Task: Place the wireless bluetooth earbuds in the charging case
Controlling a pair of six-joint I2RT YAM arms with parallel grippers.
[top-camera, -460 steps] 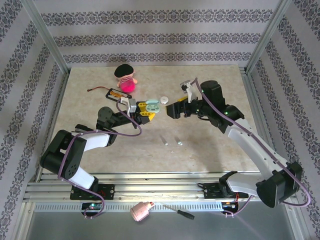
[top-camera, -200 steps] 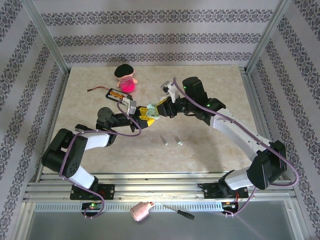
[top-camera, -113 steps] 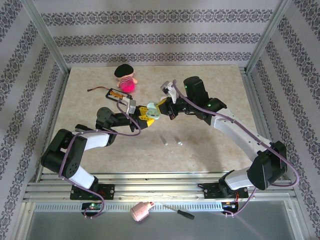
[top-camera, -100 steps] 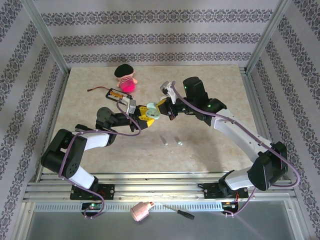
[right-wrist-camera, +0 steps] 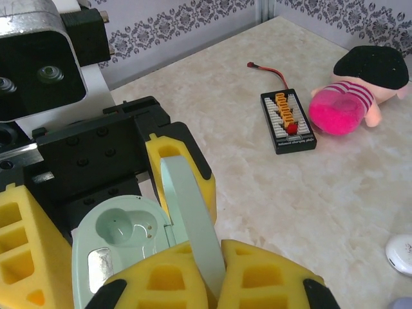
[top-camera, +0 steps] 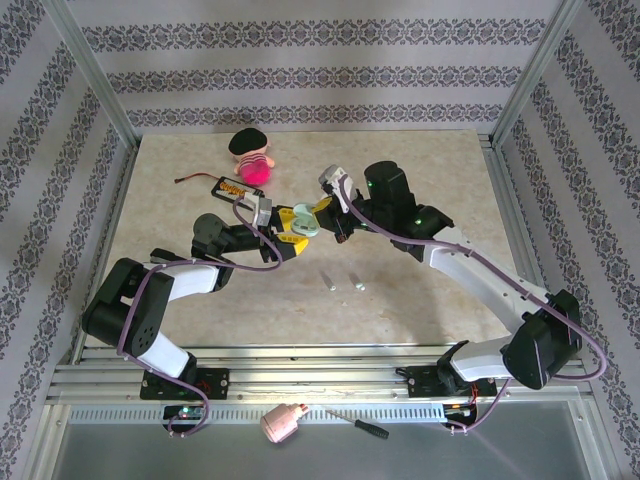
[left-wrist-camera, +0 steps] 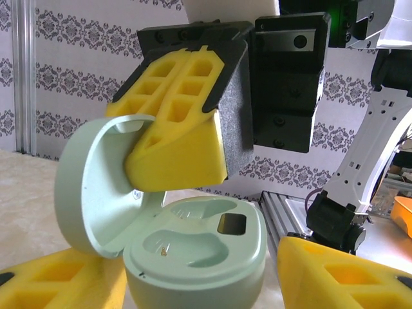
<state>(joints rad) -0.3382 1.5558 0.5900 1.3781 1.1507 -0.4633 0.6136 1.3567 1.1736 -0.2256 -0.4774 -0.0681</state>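
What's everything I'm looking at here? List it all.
mint-green pebble-shaped plastic charging case: one, open, empty, between the arms.
pale stem-shaped earbuds: two, on table nearer the arms.
plush doll: one, black hat, pink body, far left.
black connector board: one, orange sockets, beside doll.
pink cylinder: one, front ledge.
black-handled screwdriver: one, beside it.
white round piece: one, on table.
left jaws: yellow-padded, open beside case's base.
right jaws: yellow-padded, shut on case's lid.
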